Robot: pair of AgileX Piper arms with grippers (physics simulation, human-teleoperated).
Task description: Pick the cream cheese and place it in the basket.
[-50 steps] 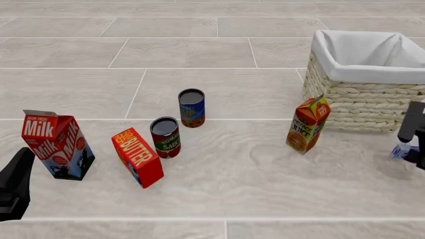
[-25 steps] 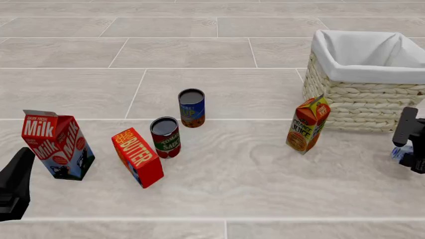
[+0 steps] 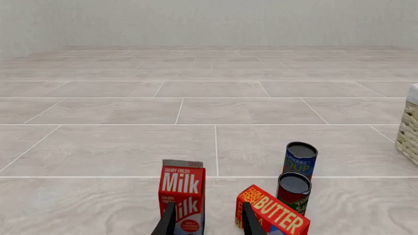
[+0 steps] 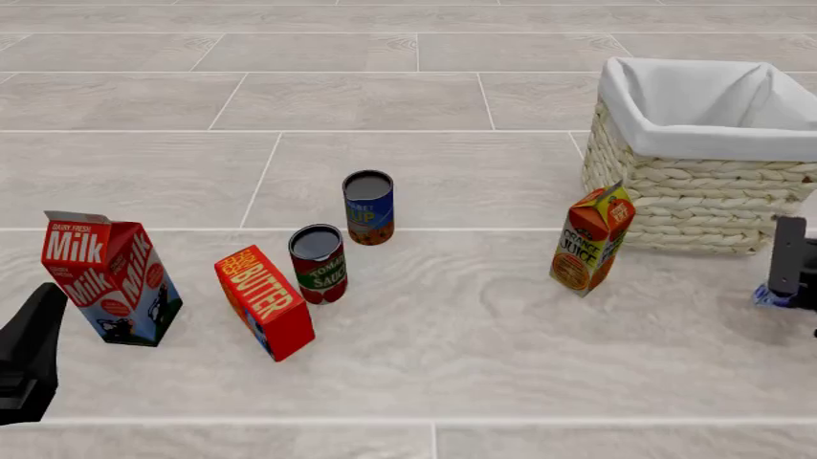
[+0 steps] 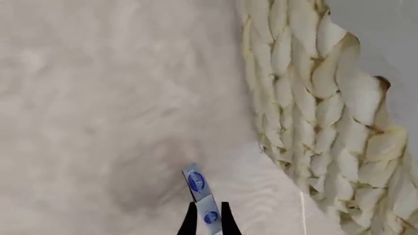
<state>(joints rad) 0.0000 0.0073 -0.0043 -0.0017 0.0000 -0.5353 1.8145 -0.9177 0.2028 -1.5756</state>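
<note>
The cream cheese [image 5: 199,192] is a thin light-blue and white box, seen edge-on between my right gripper's [image 5: 209,223] fingertips, which are shut on its near end. It hangs a little above the floor, beside the basket's wicker wall [image 5: 307,122]. In the front view the right gripper [image 4: 789,273] is at the far right edge, in front of the basket [image 4: 676,186], with a bit of the cream cheese [image 4: 770,297] showing below it. My left gripper [image 4: 42,311] is open and empty at the near left, next to the milk carton [image 4: 109,277].
An orange juice carton [image 4: 590,239] stands left of the basket. The red butter box [image 4: 264,302], a tomato sauce can [image 4: 318,264] and a blue can [image 4: 367,207] stand mid-left. The left wrist view shows the milk carton [image 3: 183,193] and butter box [image 3: 273,213] beyond its fingers.
My right gripper has turned more upright and shifted slightly toward the right edge, with the cream cheese still in it. The left arm has not moved.
</note>
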